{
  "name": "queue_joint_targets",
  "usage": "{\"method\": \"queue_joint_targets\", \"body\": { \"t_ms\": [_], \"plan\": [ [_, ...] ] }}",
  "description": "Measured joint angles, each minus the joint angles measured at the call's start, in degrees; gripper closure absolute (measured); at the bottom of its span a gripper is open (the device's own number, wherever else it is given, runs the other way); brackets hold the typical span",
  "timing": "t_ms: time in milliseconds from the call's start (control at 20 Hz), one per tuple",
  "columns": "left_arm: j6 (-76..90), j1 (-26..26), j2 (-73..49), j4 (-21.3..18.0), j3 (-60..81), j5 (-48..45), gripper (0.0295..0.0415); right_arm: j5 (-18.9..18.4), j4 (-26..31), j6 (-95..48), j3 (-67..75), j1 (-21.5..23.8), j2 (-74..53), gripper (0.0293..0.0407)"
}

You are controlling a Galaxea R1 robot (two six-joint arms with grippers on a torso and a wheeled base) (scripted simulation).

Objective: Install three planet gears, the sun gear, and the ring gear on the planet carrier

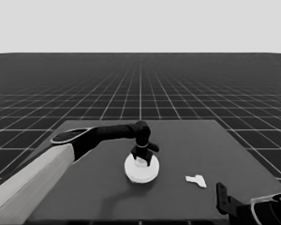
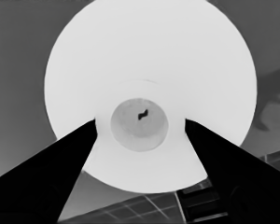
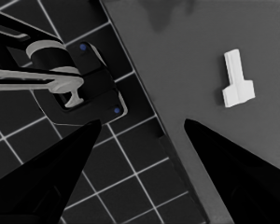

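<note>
In the middle of the table stands the larger round part, the ring gear [image 1: 141,172], and it fills the left wrist view [image 2: 149,56]. My left gripper [image 1: 141,159] points straight down onto it. Its fingers press on both sides of the raised hub around the central hole [image 2: 140,122], so it is shut on that part. No planet gear shows in any view, and neither does the planet carrier; I cannot tell if they lie beneath the ring gear. My right gripper [image 1: 221,190] waits open at the table's near right corner, holding nothing [image 3: 142,121].
A thin white piece [image 1: 195,180] lies on the table right of the ring gear, near the parked right gripper [image 3: 237,79]. Past the table's edge sits dark machinery with pale bands and blue lights [image 3: 79,79]. The left arm's pale forearm [image 1: 28,183] crosses the lower left.
</note>
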Motion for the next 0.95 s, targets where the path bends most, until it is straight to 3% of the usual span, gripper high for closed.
{"method": "queue_joint_targets", "body": {
  "t_ms": [200, 300, 400, 700, 750, 800, 850, 950],
  "plan": [
    [0.0, 0.0, 0.0, 0.0, 0.0, 0.0, 0.0326, 0.0, 0.0, 0.0, 0.0, 0.0, 0.0, 0.0315],
    [-20.9, -4.0, -0.7, -3.3, 2.5, 1.0, 0.0325, 0.0, 0.0, 0.0, 0.0, 0.0, 0.0, 0.0315],
    [-28.1, -5.6, -0.8, -4.5, 3.0, 1.4, 0.0326, 0.0, 0.0, 0.0, 0.0, 0.0, 0.0, 0.0315],
    [-31.7, -6.3, -0.7, -5.1, 3.1, 1.7, 0.0326, 0.0, 0.0, 0.0, 0.0, 0.0, 0.0, 0.0315],
    [-4.1, -11.1, -16.0, -1.2, 29.1, -18.1, 0.0302, -15.3, 16.9, 26.7, -6.9, 16.1, 12.2, 0.0307],
    [22.9, -16.5, -39.0, 1.2, 50.2, -30.3, 0.0296, -18.8, 26.1, 41.7, -17.4, 23.3, 21.9, 0.0308],
    [40.2, -19.7, -55.8, 2.6, 62.3, -37.4, 0.031, -19.8, 30.2, 48.1, -25.6, 25.3, 27.0, 0.0311],
    [56.4, -22.6, -70.6, 3.8, 73.9, -44.0, 0.0323, -20.5, 33.5, 52.8, -34.4, 26.2, 31.5, 0.0314]
  ]
}}
